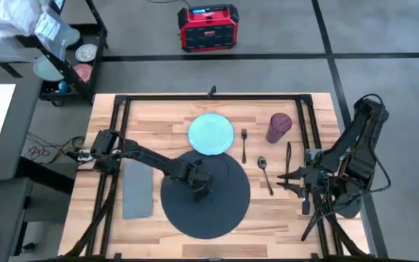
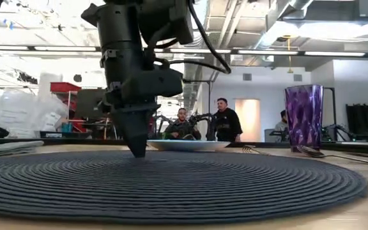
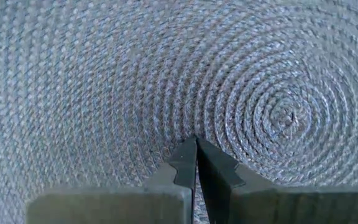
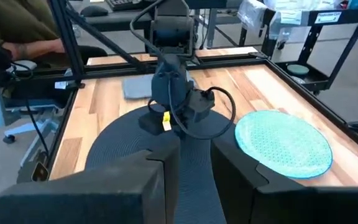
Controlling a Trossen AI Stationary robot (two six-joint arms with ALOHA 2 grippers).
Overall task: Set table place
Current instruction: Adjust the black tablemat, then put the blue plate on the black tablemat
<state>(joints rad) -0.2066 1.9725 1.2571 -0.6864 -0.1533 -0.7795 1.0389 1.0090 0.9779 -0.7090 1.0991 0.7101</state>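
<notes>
Mat (image 1: 217,207) lies at the tabletop's (image 1: 173,116) front centre in the high view, the left gripper (image 1: 200,191) pressing down on it; plate (image 1: 211,134) overlaps its far edge, with napkin (image 1: 137,189) left and fork (image 1: 244,144), spoon (image 1: 265,175) and cup (image 1: 278,127) right. Right gripper (image 1: 291,182) waits beside the spoon. Low view: left fingers (image 2: 137,142) clenched, tip touching the weave. Left wrist view confirms them pinched together. Right wrist view: right fingers held apart.

bright even overhead light; ceiling glare in low view; mat (image 3: 104,81) close-up slightly soft.
</notes>
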